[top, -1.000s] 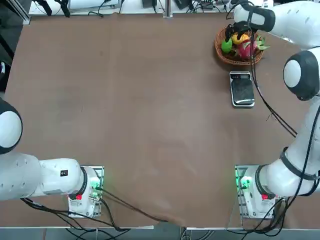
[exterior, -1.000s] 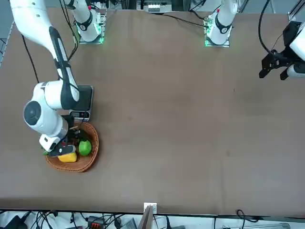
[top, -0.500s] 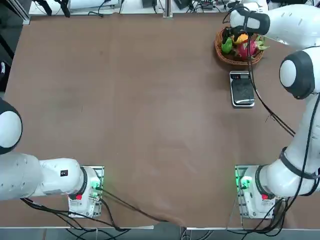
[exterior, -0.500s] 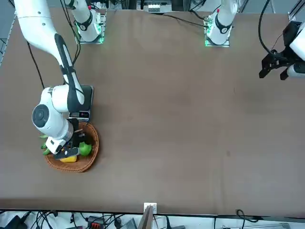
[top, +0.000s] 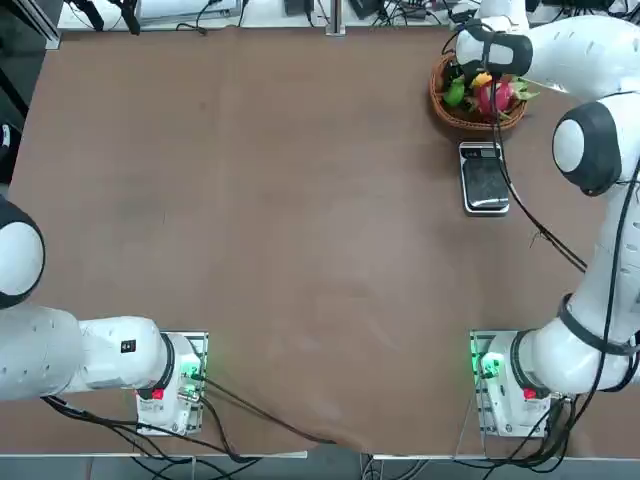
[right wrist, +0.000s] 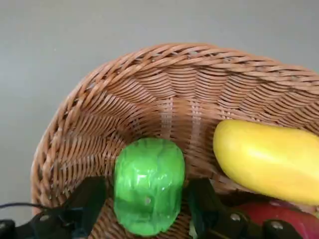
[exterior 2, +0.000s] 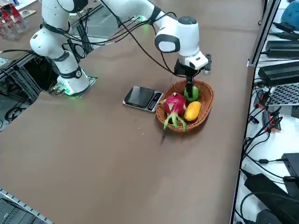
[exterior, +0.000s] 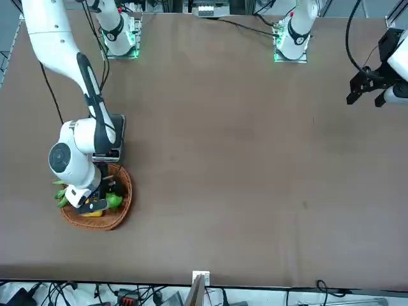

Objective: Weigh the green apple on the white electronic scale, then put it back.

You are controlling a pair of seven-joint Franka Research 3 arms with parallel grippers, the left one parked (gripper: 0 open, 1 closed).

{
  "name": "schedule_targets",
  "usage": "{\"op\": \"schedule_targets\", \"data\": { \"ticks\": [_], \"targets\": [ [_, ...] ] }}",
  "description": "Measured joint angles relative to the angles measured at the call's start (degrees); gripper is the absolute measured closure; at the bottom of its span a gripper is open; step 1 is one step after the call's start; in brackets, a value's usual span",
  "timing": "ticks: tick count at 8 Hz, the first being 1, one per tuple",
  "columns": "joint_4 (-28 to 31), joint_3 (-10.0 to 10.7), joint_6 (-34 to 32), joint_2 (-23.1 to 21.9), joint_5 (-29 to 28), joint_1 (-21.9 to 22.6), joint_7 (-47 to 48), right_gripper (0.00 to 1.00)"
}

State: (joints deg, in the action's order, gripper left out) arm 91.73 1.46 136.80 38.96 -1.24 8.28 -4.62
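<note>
The green apple (right wrist: 149,184) lies in the wicker basket (right wrist: 164,89) at the far right of the table, on the basket's side towards the table's middle. My right gripper (right wrist: 147,206) is lowered into the basket and stands open, one dark finger (right wrist: 87,201) on each side of the apple and close to it, neither clearly pressing on it. From the side the gripper (exterior 2: 189,87) sits just over the apple (exterior 2: 191,94). The white electronic scale (top: 485,178) lies flat with nothing on it, just on the near side of the basket (top: 445,105).
A yellow-orange fruit (exterior 2: 192,111) and a pink dragon fruit (exterior 2: 175,105) share the basket, right next to the apple. The table's far edge runs close behind the basket, with cables and equipment beyond it. The parked left arm stays at the near left.
My right gripper has come down into the basket and shifted towards the apple, so that its open fingers now straddle it. The fruit and scale have not moved.
</note>
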Motion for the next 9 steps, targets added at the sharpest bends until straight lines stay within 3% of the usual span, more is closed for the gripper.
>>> {"op": "schedule_targets", "data": {
  "ticks": [5, 6, 7, 9],
  "targets": [
    [-0.16, 0.05, 0.74, 1.29, -0.37, -0.05, 0.12, 0.07],
    [-0.17, 0.06, 0.78, 1.49, -0.82, -0.05, 0.12, 0.12],
    [-0.29, 0.11, 0.89, 1.54, -0.89, -0.07, 0.13, 0.28],
    [-0.48, 0.1, 0.81, 1.32, -1.02, -0.05, 0.12, 0.31]
  ]
}}
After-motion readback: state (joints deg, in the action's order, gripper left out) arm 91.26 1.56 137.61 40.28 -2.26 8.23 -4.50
